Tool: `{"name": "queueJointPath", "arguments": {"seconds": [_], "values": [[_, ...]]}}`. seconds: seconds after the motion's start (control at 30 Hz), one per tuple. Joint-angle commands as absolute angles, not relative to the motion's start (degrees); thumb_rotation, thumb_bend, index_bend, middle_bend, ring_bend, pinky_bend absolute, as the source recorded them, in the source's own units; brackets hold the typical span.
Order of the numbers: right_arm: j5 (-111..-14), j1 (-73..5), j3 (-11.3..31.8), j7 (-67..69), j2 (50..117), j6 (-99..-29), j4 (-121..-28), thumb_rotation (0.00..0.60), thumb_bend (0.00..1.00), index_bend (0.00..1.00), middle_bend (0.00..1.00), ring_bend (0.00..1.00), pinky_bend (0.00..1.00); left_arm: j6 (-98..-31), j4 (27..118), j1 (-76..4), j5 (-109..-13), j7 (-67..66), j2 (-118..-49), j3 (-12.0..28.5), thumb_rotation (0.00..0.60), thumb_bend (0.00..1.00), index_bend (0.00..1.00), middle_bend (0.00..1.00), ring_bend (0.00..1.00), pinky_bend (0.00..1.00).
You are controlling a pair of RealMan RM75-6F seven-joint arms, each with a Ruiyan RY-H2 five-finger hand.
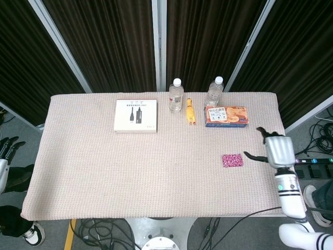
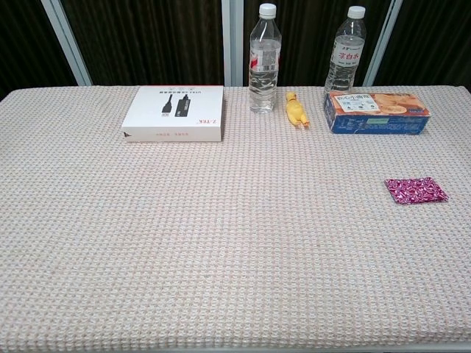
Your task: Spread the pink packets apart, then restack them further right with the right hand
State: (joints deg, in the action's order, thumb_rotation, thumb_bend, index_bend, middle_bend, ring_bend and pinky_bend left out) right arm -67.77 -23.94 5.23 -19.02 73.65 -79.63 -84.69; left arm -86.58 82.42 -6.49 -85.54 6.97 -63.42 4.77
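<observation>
The pink packets lie as one flat patterned piece on the table's right side, also plain in the chest view as the pink packets. I cannot tell how many are stacked. My right hand hovers to the right of them, near the table's right edge, fingers spread and holding nothing, with a gap between it and the packets. It is outside the chest view. My left hand shows only as dark fingers and part of its white back at the far left edge of the head view, off the table.
Along the back stand a white box, two water bottles, a yellow toy and an orange-blue snack box. A woven beige cloth covers the table.
</observation>
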Motion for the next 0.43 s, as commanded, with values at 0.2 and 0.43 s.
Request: {"name": "queueJointPath", "arguments": {"seconds": [0.2, 0.43], "values": [[-72.9, -10.4, 2.2, -14.6, 71.0, -94.0, -81.1, 0.060, 0.00, 0.00, 0.01, 0.00, 0.00, -85.6, 81.7, -6.4, -85.8, 7.5, -63.5, 3.8, 0.600, 0.00, 0.25, 0.23, 0.12, 0.24], [-72.5, -8.3, 3.6, -11.3, 70.5, -93.0, -80.6, 0.057, 0.00, 0.00, 0.01, 0.00, 0.00, -84.8, 82.4, -6.4, -85.7, 7.5, -62.8, 3.3, 0.600, 0.00, 0.25, 0.23, 0.12, 0.24]]}}
